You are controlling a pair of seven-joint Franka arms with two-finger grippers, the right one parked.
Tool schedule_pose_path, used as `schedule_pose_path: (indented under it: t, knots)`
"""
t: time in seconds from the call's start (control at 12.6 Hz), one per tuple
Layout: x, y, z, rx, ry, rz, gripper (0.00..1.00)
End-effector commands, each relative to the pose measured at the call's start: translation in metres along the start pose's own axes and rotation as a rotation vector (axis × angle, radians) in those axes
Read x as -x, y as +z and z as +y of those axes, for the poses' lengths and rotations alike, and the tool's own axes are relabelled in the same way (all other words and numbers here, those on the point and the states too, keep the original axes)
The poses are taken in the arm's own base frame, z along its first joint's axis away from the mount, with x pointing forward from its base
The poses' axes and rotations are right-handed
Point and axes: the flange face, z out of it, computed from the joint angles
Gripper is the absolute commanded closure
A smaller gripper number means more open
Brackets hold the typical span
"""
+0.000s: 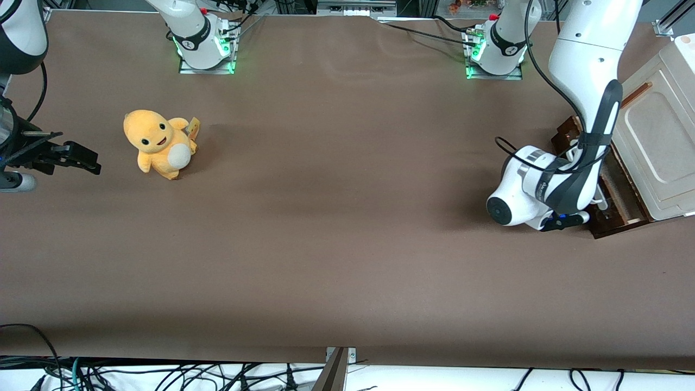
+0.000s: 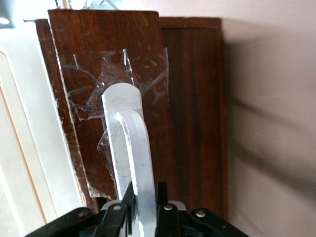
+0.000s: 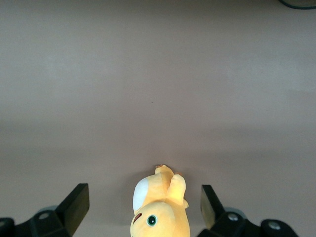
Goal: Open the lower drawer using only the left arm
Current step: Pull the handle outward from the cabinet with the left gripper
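The lower drawer [image 2: 187, 98] has a dark brown wooden front with clear tape on it and a long white bar handle [image 2: 131, 143]. It sits in a cream cabinet [image 1: 662, 141] at the working arm's end of the table. In the front view the drawer front [image 1: 619, 190] shows as a dark brown strip at the cabinet's foot. My left arm [image 1: 586, 81] reaches down in front of the drawer, and its wrist hides the gripper there. In the left wrist view my gripper [image 2: 144, 190] is shut on the handle, with one black finger [image 2: 129, 197] on each side of the bar.
A yellow plush toy [image 1: 157, 144] stands on the brown table [image 1: 336, 217] toward the parked arm's end; it also shows in the right wrist view [image 3: 158, 212]. Two arm bases [image 1: 206, 38] with green lights are farthest from the front camera. Cables hang below the near table edge.
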Motion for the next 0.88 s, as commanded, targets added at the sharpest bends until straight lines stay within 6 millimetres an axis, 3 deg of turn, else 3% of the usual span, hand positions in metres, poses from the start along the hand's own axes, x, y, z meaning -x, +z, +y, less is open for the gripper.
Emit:
schedule_pose_path:
  t: [0.0,0.32,0.48,0.56,0.64,0.8]
  knots:
    - [0.002,-0.034,0.010,0.060,0.057,0.009,1.00]
    - [0.001,-0.039,0.009,0.084,0.051,0.000,1.00]
    - [0.001,-0.039,0.009,0.086,0.048,0.002,0.93]
    - [0.001,-0.039,0.008,0.089,0.045,0.004,0.70]
    - [0.000,-0.042,0.006,0.095,0.038,0.012,0.01]
    - [0.003,-0.053,-0.002,0.146,0.043,0.009,0.00]
